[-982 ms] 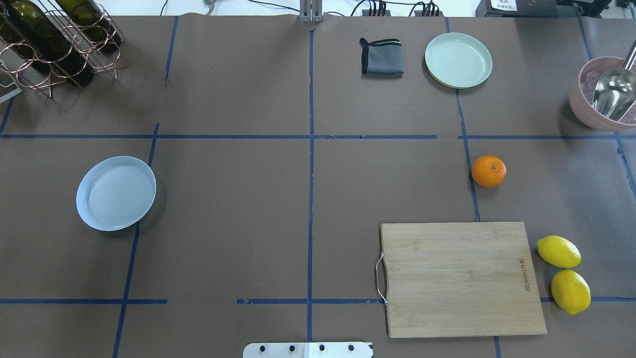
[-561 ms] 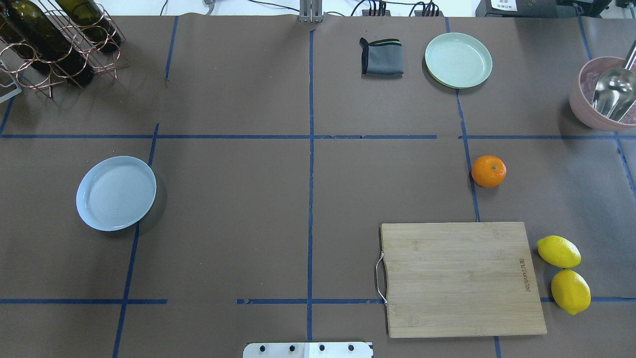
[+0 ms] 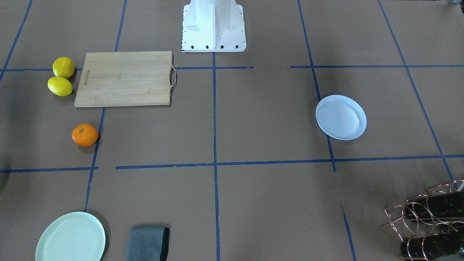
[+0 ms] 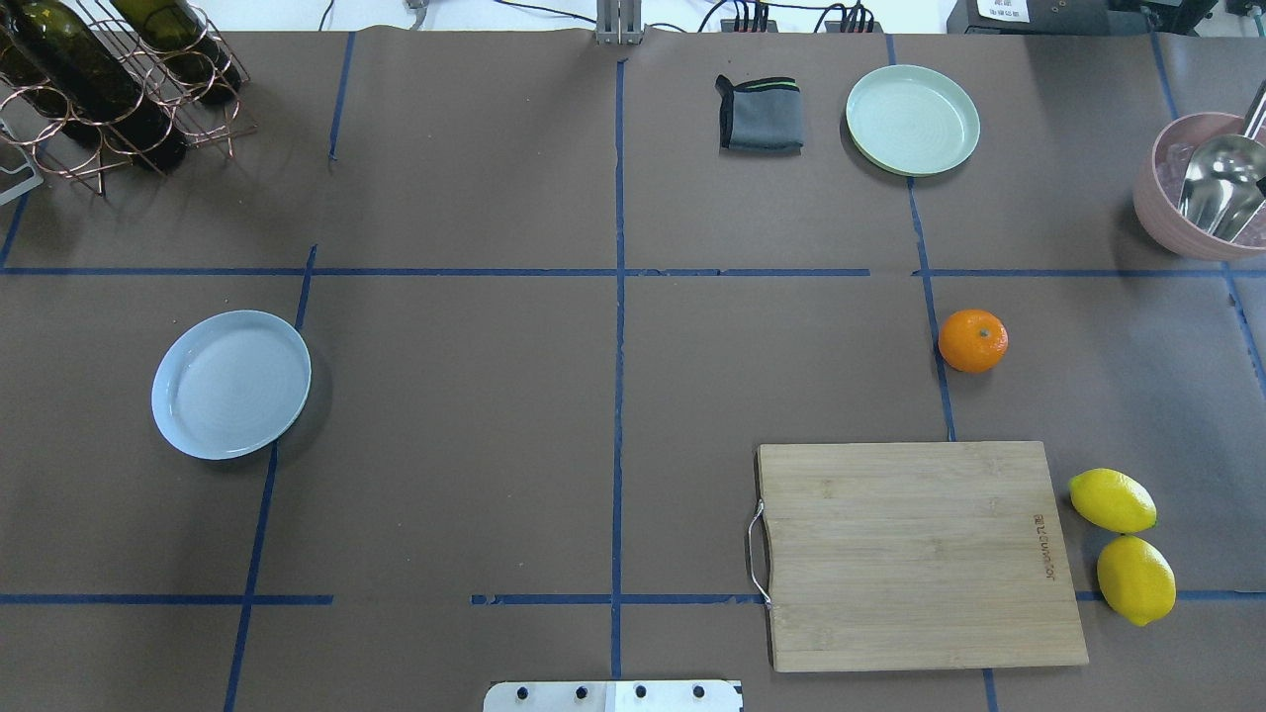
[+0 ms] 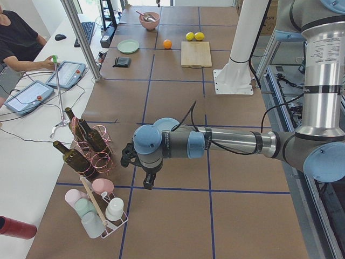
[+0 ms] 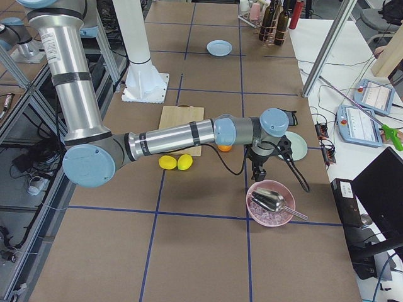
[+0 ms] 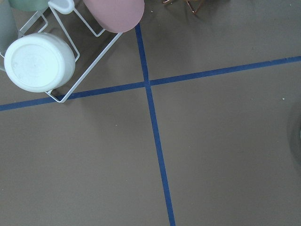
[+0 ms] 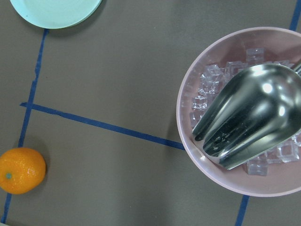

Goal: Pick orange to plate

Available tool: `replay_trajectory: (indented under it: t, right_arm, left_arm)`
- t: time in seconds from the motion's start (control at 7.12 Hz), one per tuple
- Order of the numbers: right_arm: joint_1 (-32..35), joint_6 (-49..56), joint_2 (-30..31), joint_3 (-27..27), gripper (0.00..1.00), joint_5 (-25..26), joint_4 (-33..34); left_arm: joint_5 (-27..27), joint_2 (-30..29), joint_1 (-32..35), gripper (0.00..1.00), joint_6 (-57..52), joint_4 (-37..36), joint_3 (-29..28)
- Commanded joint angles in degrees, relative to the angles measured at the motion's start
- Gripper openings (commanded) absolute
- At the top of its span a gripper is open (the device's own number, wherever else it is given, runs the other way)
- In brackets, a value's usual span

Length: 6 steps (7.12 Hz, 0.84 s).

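Observation:
The orange [image 4: 973,340] rests on the brown table cover in the right half, beyond the cutting board; it also shows as the orange [image 3: 85,135] and, in the right wrist view, as the orange [image 8: 21,170] at lower left. The bluish-white plate [image 4: 231,385] lies bare in the left half, seen too as the plate [image 3: 340,117]. My left gripper [image 5: 147,184] hangs over the table's left end, past the plate. My right gripper [image 6: 257,174] hovers between the orange and the pink bowl. Both show only in the side views, and both are open.
A wooden cutting board [image 4: 920,554] lies near the orange, with two lemons [image 4: 1113,500] to its right. A mint-green plate [image 4: 912,120] and a grey cloth [image 4: 760,114] sit at the back. A pink bowl [image 4: 1155,198] holds ice and a scoop. A bottle rack [image 4: 109,79] stands at the back left.

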<state>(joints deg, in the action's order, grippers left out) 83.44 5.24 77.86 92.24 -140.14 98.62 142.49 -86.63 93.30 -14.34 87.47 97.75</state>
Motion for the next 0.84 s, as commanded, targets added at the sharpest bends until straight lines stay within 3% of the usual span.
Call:
replay_trajectory:
  t: [0.0, 0.14, 0.42, 0.7]
  right_arm:
    - [-1.5, -0.1, 0.4, 0.8, 1.00, -0.2, 0.0]
    - [-1.7, -0.1, 0.4, 1.4, 1.00, -0.2, 0.0]
    - [-1.8, -0.1, 0.5, 2.0, 1.00, -0.2, 0.0]
    - [-1.8, -0.1, 0.5, 2.0, 1.00, -0.2, 0.0]
  left_arm:
    - [7.5, 0.2, -5.7, 1.00, 1.8, 7.6, -0.3]
    - [6.8, -0.5, -11.8, 1.00, 14.3, 10.5, 0.2]
    - [-1.6, -0.3, -24.9, 1.00, 43.3, 30.0, -0.7]
    - [-8.3, -0.9, -34.9, 0.97, 62.3, 38.3, -0.8]
